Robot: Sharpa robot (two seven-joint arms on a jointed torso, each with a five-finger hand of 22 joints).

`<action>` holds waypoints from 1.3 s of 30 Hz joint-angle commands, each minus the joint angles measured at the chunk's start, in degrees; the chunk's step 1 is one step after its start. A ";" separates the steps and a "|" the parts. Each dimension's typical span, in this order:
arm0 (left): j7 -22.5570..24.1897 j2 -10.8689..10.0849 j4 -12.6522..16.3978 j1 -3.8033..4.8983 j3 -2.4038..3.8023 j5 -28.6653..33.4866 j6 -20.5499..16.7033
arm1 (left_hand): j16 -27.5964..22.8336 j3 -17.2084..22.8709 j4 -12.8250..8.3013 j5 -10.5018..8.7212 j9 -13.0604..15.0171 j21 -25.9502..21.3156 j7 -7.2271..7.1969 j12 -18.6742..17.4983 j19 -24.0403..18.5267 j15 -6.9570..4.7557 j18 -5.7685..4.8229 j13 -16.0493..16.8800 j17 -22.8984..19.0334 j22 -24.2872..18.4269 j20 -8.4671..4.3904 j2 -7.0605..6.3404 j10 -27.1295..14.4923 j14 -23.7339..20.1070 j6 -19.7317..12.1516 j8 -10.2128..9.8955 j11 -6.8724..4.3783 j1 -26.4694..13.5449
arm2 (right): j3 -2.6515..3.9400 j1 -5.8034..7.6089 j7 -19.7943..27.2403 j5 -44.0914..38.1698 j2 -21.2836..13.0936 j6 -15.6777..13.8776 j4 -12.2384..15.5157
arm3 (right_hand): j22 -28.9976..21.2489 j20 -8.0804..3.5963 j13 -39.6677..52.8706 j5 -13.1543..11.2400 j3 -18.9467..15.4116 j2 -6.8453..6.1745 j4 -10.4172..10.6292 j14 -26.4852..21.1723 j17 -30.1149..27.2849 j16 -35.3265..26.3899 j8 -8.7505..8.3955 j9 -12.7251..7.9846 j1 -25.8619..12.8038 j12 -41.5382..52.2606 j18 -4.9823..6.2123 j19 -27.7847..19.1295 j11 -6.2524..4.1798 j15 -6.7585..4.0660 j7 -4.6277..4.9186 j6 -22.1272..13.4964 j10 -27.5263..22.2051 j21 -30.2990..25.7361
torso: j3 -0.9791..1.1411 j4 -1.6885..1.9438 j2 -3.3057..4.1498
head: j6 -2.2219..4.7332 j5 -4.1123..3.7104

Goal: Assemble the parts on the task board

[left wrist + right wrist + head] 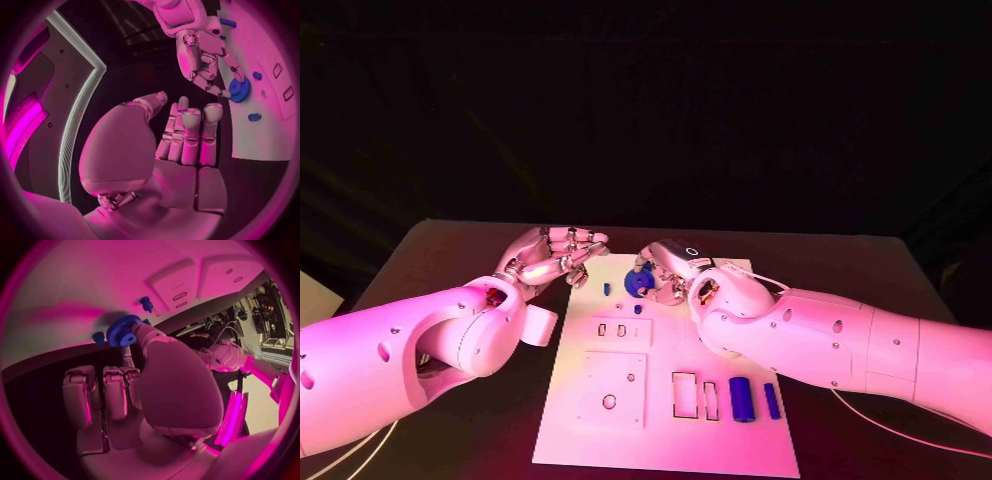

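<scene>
Right hand (678,272) pinching blue gear (640,281) over task board (661,440) far end, near 12 o'clock edge

Left hand (557,256) hovering just off board's 10 o'clock edge, grasping nothing, fingers loosely curled and close together

Lying at 5 o'clock, two blue cylinders (741,399) beside rectangular cutouts (687,394)

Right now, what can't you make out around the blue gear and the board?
- Head view: right robot hand covers part of the blue gear; its seating on the task board is unclear.
- Left wrist view: the board's rim cut off.
</scene>
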 commanded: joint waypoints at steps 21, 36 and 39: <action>0.05 0.13 0.07 0.07 0.04 0.09 1.26 | 0.28 0.14 -0.34 -0.23 0.09 0.46 0.20 0.23 0.11 -0.06 -1.07 0.09 -0.13 0.12 0.12 0.54 -0.39 0.31 -0.44 -0.26 -0.07 -0.14 | -0.03 -0.34 -0.37 -4.54 2.24 -0.10 -4.02 | 15.06 -0.03 15.08 -0.47 0.83 -0.51 -0.27 5.87 15.07 0.31 0.36 0.46 -0.97 0.21 -0.38 5.99 0.06 -0.01 -1.12 1.49 6.07 0.25 | 0.08 -0.23 -0.05 | -0.03 0.53; -0.01 0.15 0.00 0.07 0.04 0.09 1.24 | 0.35 0.15 -0.36 -0.23 0.11 0.49 0.21 0.23 0.03 -0.05 -1.06 0.11 -0.17 0.11 0.13 0.55 -0.47 0.28 -0.49 -0.28 -0.05 -0.18 | -0.03 -0.33 0.12 -1.25 2.21 3.92 -4.39 | 15.06 2.13 13.12 -2.48 -9.54 -0.65 2.13 5.87 15.07 0.31 -4.60 -1.23 -11.51 -1.95 -0.38 5.99 2.49 2.28 1.47 -5.15 4.11 0.25 | 0.10 -0.23 -0.07 | -0.07 0.57; 0.16 0.16 -0.01 0.07 0.04 0.11 1.13 | 0.37 0.15 -0.35 -0.23 0.12 0.54 0.23 0.23 0.04 -0.04 -1.07 0.11 -0.21 0.17 0.14 0.55 -0.52 0.26 -0.53 -0.29 -0.03 -0.22 | -0.04 -0.33 0.32 -0.44 1.99 4.85 -4.34 | 15.06 2.23 13.54 -1.88 -11.53 1.43 2.28 5.87 15.07 0.31 -4.45 -1.20 -14.75 -1.49 -0.38 5.99 2.40 2.26 1.27 -4.12 4.54 0.25 | 0.11 -0.25 -0.05 | -0.15 0.68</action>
